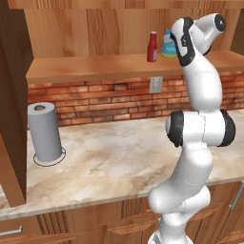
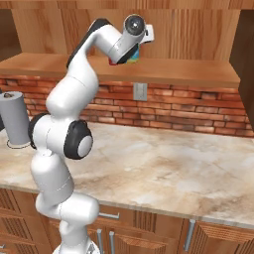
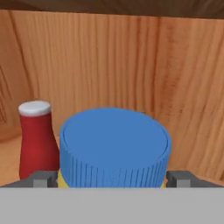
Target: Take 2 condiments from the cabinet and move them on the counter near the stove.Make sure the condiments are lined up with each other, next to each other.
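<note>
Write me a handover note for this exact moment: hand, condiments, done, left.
Hand: open, up at the cabinet shelf, fingers on either side of the blue-lidded jar, not closed on it.
Condiments: jar and red bottle both stand on the shelf, side by side.
Counter: a paper towel roll stands on it; no condiment down there yet.
Done: approach to the jar.
Left: grip the jar, carry it to the counter near the stove, then fetch the bottle and line the two up.

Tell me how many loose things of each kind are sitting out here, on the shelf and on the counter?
Condiment containers on the cabinet shelf: 2, the blue-lidded jar and the red bottle
Paper towel rolls on the counter: 1, the paper towel roll
Total: 3
</note>
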Controlling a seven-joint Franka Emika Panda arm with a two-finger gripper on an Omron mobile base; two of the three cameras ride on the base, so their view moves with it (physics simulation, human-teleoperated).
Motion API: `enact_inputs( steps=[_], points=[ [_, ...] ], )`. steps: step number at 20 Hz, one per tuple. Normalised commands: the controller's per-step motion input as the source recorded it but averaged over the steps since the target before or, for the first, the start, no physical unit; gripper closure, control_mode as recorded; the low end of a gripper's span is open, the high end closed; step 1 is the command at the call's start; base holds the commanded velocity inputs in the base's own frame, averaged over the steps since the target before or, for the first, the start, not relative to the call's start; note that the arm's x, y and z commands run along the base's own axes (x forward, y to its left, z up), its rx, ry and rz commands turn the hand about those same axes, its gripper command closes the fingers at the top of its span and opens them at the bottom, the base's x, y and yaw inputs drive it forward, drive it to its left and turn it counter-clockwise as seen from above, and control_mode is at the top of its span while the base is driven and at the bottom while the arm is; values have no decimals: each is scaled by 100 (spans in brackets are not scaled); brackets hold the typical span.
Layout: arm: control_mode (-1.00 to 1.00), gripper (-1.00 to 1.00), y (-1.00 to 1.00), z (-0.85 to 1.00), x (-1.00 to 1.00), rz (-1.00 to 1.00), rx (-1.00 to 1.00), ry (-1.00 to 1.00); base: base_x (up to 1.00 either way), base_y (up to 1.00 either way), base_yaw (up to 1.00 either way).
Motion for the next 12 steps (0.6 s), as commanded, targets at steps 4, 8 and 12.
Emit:
enact_inputs(
  steps=[4, 8, 12],
  points=[
    [-100, 100, 0, 0, -98, -19, 0, -25, 0, 0, 0],
    [-100, 100, 0, 0, -100, -18, 0, -9, 0, 0, 0],
    [-100, 100, 0, 16, -99, -18, 0, -1, 0, 0, 0]
  ],
)
